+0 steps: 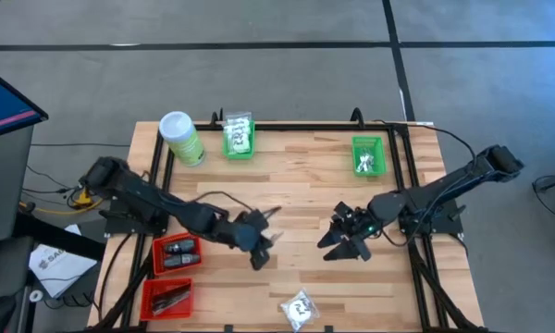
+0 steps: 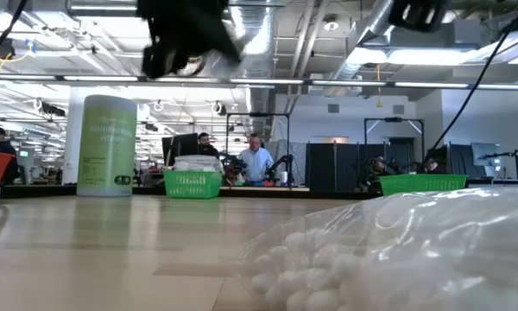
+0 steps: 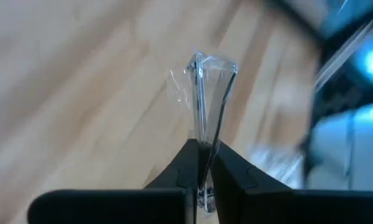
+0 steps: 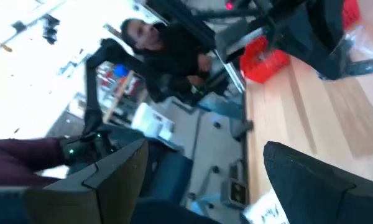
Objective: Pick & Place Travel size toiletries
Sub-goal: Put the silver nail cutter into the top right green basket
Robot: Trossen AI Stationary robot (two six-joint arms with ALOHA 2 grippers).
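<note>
— Where's the left arm?

— It reaches from the table's left edge toward the middle, elbow low, wrist turned. The left gripper (image 1: pixel 266 231) sits above the boards just left of centre, blurred in the overhead view. Its fingers (image 3: pixel 188 165) are pressed together, pinching a thin clear packet (image 3: pixel 206 87) that stands up between the tips.

— And the right one?

— It comes in from the right edge, forearm angled down toward the centre. The right gripper (image 1: pixel 344 239) hangs a little apart from the left one — fingers (image 4: pixel 311 177) spread wide, nothing between them.
</note>
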